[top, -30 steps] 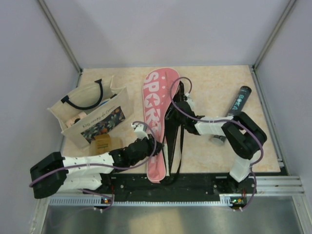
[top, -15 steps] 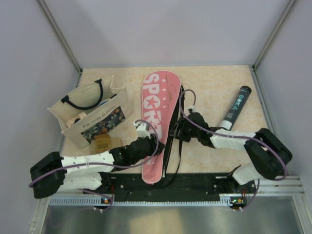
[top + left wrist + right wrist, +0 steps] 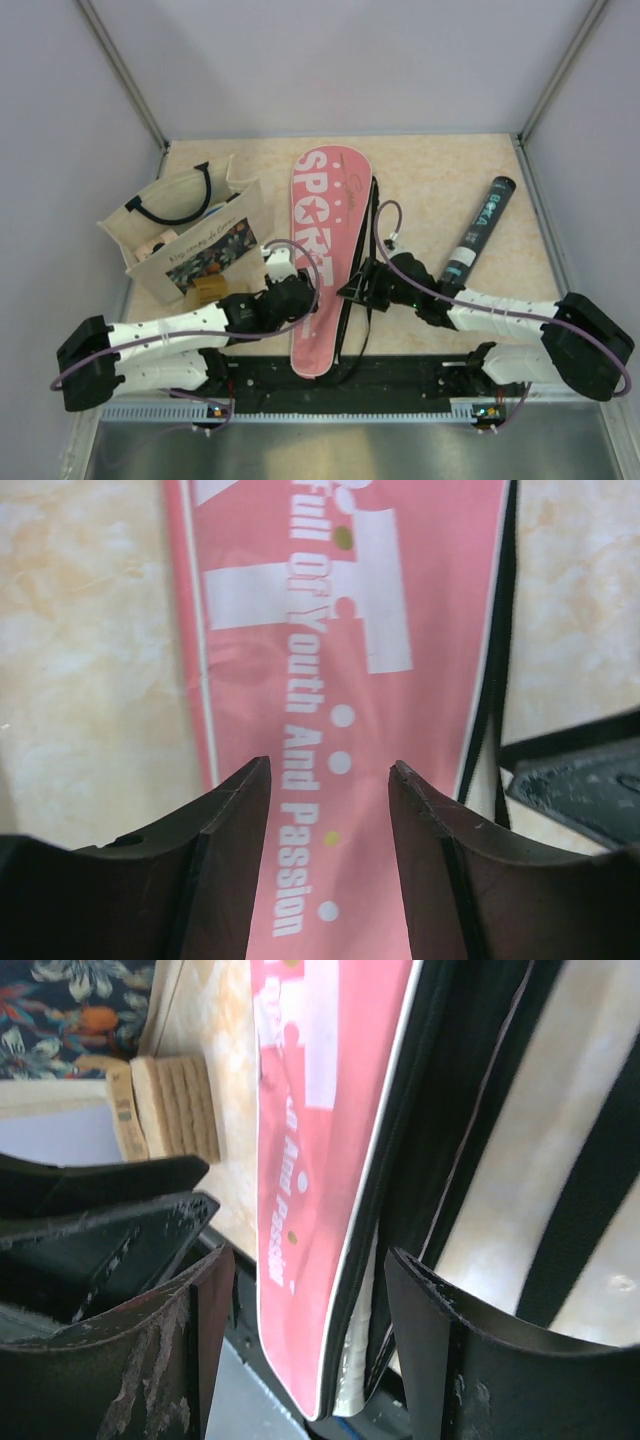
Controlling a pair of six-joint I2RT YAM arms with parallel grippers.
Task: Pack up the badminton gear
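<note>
Tabletop: left pincer, right pincer at cover

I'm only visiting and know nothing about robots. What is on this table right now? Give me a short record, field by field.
table: beige, marbled
pink cover: lying flat mid-table, lettered SPORT
black tube: lying right of the cover, apart from it
tote bag: at the left, top open
cardboard box: small, just in front of the tote bag
left gripper: open, above the cover's narrow end
right gripper: open, at the cover's right edge
</note>
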